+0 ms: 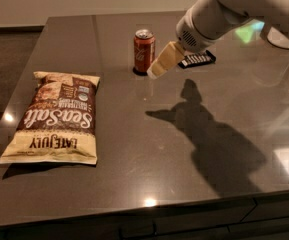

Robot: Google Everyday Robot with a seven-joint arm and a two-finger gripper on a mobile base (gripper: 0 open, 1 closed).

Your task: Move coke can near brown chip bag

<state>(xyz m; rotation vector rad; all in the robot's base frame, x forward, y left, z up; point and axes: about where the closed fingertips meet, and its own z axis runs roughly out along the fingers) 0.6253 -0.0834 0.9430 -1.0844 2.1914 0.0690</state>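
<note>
The coke can (144, 51) stands upright on the dark table (134, 149), near the back centre. It is red with a silver top. The brown chip bag (56, 116) lies flat at the front left, with "Sea Salt" and "Late July" lettering. My gripper (155, 72) hangs above the table just right of the can, its cream fingertip (164, 61) close beside the can's lower right side. The white arm reaches in from the upper right.
A flat black rectangular object (198, 60) lies right of the can, partly behind my arm. A white object (283, 38) sits at the far right edge. The arm's shadow (209, 134) falls on the table's right half. The table's front edge runs along the bottom.
</note>
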